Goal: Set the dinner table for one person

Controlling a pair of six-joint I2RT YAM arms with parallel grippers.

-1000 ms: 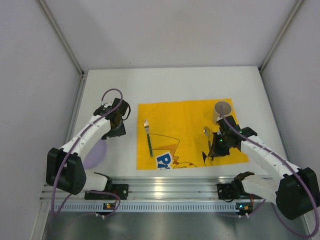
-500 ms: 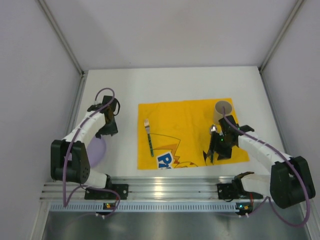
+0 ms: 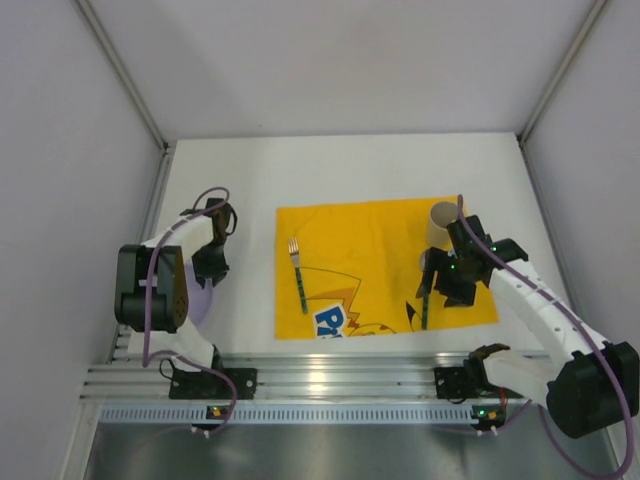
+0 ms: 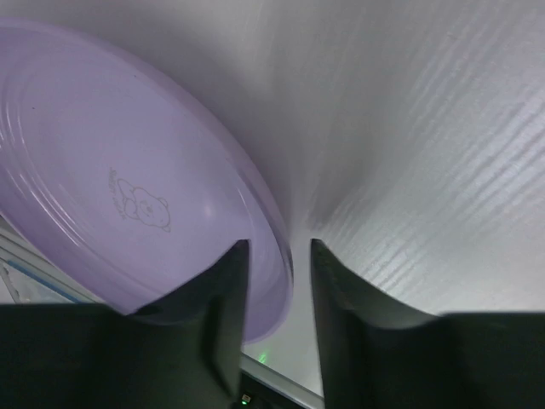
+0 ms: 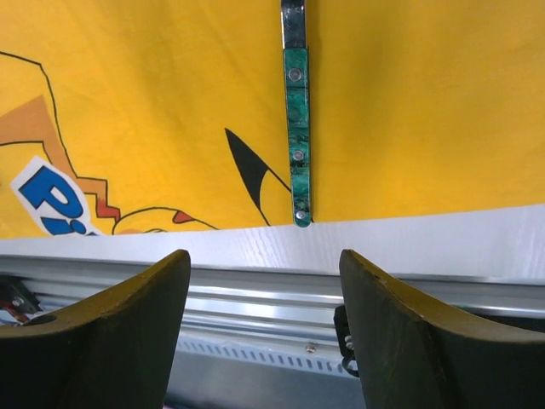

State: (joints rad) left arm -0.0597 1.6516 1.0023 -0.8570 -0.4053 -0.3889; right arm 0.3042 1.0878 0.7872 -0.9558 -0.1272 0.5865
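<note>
On the white dinner table (image 3: pixel 350 165) lies a yellow cartoon mat (image 3: pixel 370 250). A green-handled fork (image 3: pixel 298 275) rests on the mat's left part. A beige cup (image 3: pixel 443 222) stands at its far right corner. A green-handled spoon (image 3: pixel 425 305) (image 5: pixel 295 128) lies flat near the mat's right edge, its head hidden under my right gripper (image 3: pixel 440 285) (image 5: pixel 264 256), which hangs open above it with nothing held. A purple plate (image 3: pixel 197 298) (image 4: pixel 128 170) sits left of the mat. My left gripper (image 3: pixel 210 265) (image 4: pixel 277 245) straddles its rim with narrowed jaws, a sliver of table still showing beside the rim.
The ribbed aluminium rail (image 3: pixel 330 375) (image 5: pixel 255 285) runs along the table's near edge, just beyond the spoon handle's end. Grey walls close in the left, right and far sides. Both arm bases sit on the rail.
My right gripper has opened and let go of the spoon, which now lies on the mat. My left gripper has come back toward the near left onto the plate's rim and narrowed.
</note>
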